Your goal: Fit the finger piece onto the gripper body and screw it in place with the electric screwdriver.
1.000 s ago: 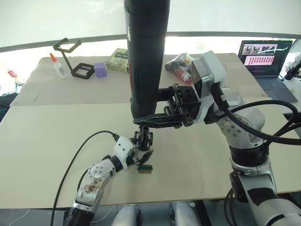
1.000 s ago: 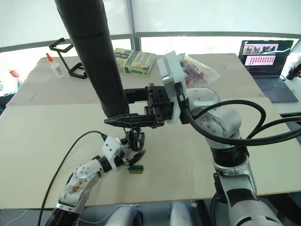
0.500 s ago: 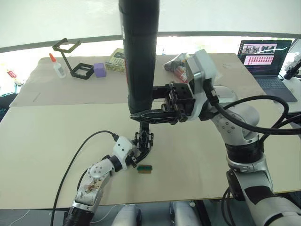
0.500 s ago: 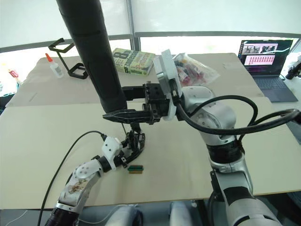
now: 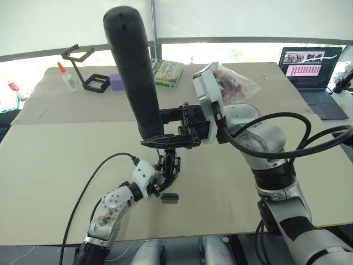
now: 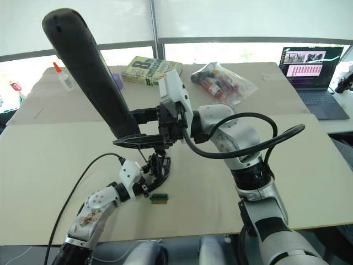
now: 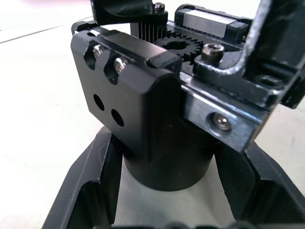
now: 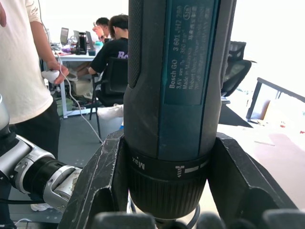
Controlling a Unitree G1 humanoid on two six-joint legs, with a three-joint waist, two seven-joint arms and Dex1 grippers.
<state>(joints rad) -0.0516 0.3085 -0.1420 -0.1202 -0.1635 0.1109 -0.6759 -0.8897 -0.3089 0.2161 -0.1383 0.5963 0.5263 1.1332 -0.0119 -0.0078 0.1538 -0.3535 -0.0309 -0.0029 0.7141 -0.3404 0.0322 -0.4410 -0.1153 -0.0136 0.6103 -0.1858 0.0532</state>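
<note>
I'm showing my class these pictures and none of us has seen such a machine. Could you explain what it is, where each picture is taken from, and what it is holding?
This is a humanoid robot with two arms, each ending in a two-fingered claw. Two pictures come from cameras in its head, looking down over a tan table. The other two come from cameras on its wrists, looking along the fingers.

The right claw grips the electric screwdriver, tip pointing down. The left claw clamps the gripper body, a black part with gears, standing on the table directly below the screwdriver.

Also on the table are a small green block, a book, a glue bottle, a bag of items and a laptop.
</note>
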